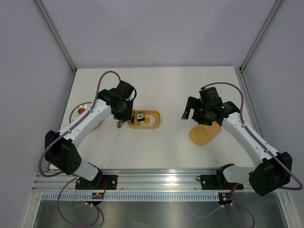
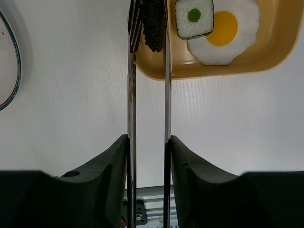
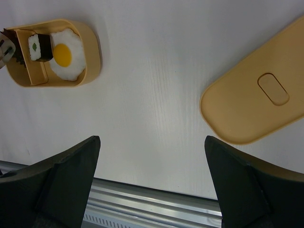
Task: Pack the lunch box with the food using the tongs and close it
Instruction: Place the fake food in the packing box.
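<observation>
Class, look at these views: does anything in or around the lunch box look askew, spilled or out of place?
Only the sushi roll: it sits skewed in the lunch box, overlapping the edge of the fried egg. Nothing looks spilled; the lid lies flat on the table, apart.

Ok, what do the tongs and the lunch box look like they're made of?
The tongs: likely metal, polished; thin silver arms with mirror-like streaks. The lunch box: probably plastic, smooth matte yellow-orange; moulded rounded corners, soft even sheen. Its lid looks the same, with a moulded oval recess.
</observation>
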Robot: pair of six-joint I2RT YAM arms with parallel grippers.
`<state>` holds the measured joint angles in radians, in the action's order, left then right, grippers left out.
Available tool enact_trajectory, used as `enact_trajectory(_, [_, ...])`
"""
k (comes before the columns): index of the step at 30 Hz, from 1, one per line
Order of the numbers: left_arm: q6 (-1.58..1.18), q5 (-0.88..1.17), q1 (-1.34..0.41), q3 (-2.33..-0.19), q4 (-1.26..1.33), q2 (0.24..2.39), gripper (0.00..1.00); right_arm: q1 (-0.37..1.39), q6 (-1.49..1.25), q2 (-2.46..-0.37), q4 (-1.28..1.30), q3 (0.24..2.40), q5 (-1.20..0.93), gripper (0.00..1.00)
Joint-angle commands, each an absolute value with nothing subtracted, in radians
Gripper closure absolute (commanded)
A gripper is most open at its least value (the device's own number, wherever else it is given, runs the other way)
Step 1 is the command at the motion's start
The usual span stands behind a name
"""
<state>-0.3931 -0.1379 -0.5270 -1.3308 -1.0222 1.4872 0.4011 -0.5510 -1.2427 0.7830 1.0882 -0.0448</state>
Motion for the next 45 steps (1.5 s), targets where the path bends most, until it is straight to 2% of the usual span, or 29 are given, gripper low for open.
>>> enact_trajectory(1, [-0.393,-0.173,-0.537,-1.338,-0.997,1.476,0.62,0.408,-0.557,-1.249,0.758,1.111,-0.043,0.00])
enact_trajectory(14, [-0.382,-0.181,-0.538,-1.439,-1.141,1.494,0.87,0.410,-0.563,-1.247,0.752,1.100,-0.044,0.01])
enact_trajectory(27, [-0.356,-0.158,-0.537,-1.470,-1.186,1.549,0.87,0.410,-0.565,-1.243,0.749,1.092,-0.043,0.01])
enact_trajectory(30, [-0.356,-0.152,-0.538,-1.465,-1.172,1.555,0.85,0.411,-0.565,-1.239,0.750,1.091,-0.043,0.01])
enact_trajectory(39, [-0.359,-0.153,-0.541,-1.480,-1.164,1.554,0.54,0.410,-0.568,-1.232,0.756,1.086,-0.041,0.01])
enact_trajectory(45, [-0.367,-0.150,-0.541,-1.482,-1.151,1.537,0.52,0.411,-0.568,-1.232,0.755,1.091,-0.041,0.01])
